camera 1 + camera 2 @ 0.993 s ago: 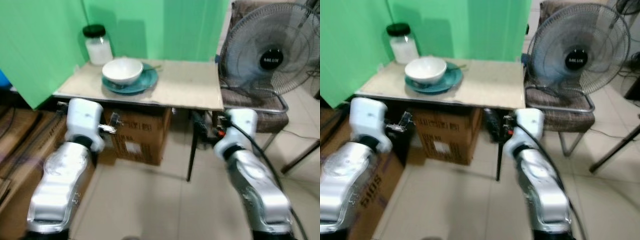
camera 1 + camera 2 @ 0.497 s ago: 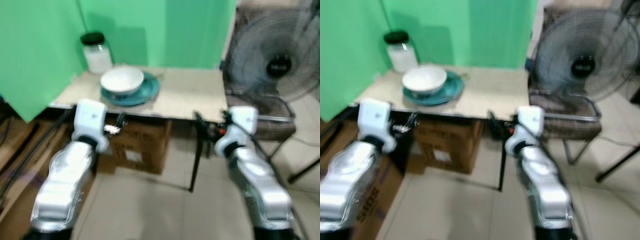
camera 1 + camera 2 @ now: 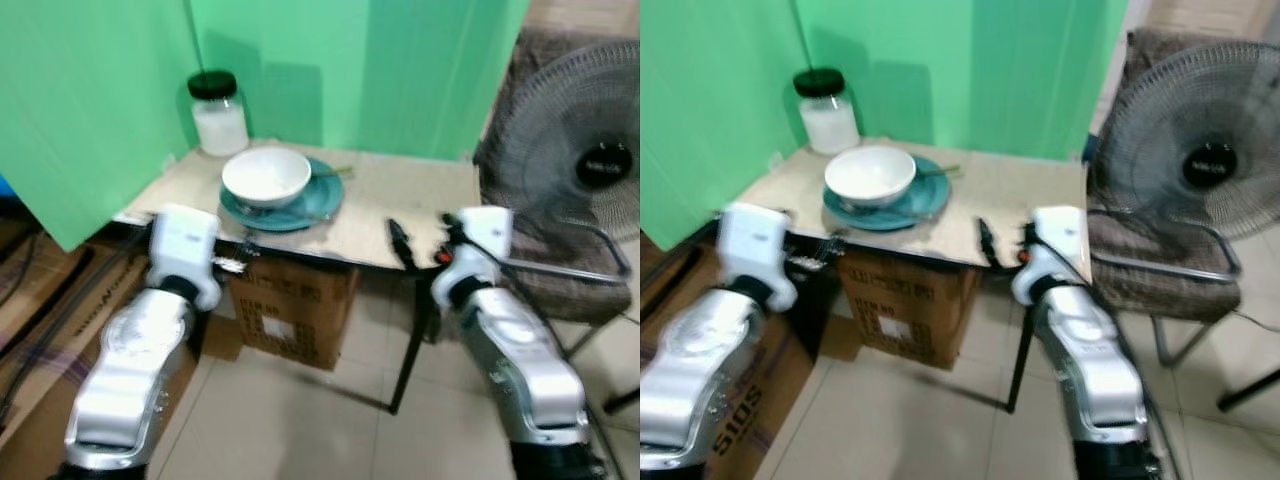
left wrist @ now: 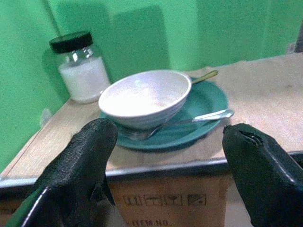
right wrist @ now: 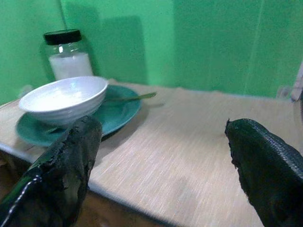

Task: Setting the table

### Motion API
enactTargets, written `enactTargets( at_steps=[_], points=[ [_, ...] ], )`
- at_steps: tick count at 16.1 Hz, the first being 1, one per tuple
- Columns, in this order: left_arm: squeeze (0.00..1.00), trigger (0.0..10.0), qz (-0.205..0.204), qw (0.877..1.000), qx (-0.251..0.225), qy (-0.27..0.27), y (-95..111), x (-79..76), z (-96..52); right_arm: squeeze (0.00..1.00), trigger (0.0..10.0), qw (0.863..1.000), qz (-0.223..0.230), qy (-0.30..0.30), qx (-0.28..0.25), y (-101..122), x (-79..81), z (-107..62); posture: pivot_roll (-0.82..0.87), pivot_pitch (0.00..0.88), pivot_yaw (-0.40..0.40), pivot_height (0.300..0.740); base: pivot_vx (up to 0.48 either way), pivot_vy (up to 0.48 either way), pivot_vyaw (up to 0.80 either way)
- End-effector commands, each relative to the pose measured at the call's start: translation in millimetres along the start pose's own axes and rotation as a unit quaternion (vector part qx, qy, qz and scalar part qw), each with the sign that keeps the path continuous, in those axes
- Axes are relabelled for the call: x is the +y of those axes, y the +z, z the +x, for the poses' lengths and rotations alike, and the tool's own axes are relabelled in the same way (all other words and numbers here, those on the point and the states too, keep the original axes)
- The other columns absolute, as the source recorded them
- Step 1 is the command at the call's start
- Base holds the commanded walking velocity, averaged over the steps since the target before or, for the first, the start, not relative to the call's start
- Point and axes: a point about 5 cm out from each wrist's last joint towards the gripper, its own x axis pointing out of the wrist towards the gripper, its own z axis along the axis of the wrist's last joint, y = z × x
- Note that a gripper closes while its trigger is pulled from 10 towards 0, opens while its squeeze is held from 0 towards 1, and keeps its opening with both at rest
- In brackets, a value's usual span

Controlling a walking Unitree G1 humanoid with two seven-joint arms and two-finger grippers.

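Green backdrop (image 3: 300, 60) is standing behind a pale counter (image 3: 400, 215) set into its corner; a big floor fan (image 3: 590, 170) is sitting on a chair to my right, and a cardboard box (image 3: 290, 310) is lying under the counter. I am facing the counter's near edge with both arms raised toward it. A teal plate (image 4: 199, 106) is resting on the counter's left part, carrying a white bowl (image 4: 144, 97). A glass jar (image 4: 80, 68) with a black lid and white contents is standing behind the plate, near the backdrop. A silver spoon (image 4: 199, 118) is lying on the plate beside the bowl; a second gold-toned utensil (image 5: 132, 98) is poking out on the far side. My left hand (image 4: 170, 161) is hovering at the counter edge before the plate, fingers spread wide, holding nothing. My right hand (image 5: 161, 156) is hovering over the bare counter to the plate's right, equally wide open and empty.
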Motion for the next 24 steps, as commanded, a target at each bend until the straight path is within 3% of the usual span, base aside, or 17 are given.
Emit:
enactTargets(
  at_steps=[1, 7, 12, 19, 24],
  points=[
    [0.00, 10.0, 0.010, 1.000, 0.000, 0.012, 1.8, 8.1, -2.1, 0.00, 10.0, 1.000, 0.001, 0.021, -0.004, 4.0, 8.2, 6.2, 0.18, 0.000, 0.009, 0.740, 0.315, 0.000, 0.00],
    [0.00, 10.0, 0.019, 1.000, 0.000, 0.007, 3.2, 10.1, -1.5, 0.00, 10.0, 0.999, -0.017, 0.029, -0.012, 8.8, 5.2, 12.4, 0.19, 0.000, 0.003, 0.740, 0.303, 0.000, 0.00],
    [0.00, 10.0, 0.020, 1.000, 0.001, -0.006, 3.2, 10.1, -0.1, 0.00, 10.0, 0.999, -0.010, 0.029, -0.015, 8.2, 7.4, 13.1, 0.18, 0.000, 0.013, 0.740, 0.299, 0.000, 0.72],
    [0.00, 10.0, 0.029, 0.999, -0.002, -0.018, 4.0, 11.5, 0.2, 0.00, 10.0, 1.000, 0.024, 0.011, -0.001, 2.5, 10.2, 17.4, 0.19, 0.000, 0.014, 0.740, 0.308, 0.000, 0.00],
    [0.00, 10.0, 0.031, 0.997, -0.009, -0.066, 4.8, 5.7, 2.3, 0.00, 10.0, 0.998, 0.058, -0.017, 0.011, 15.7, 6.1, 22.2, 0.18, 0.000, 0.021, 0.740, 0.307, 0.000, 0.00]
  ],
)
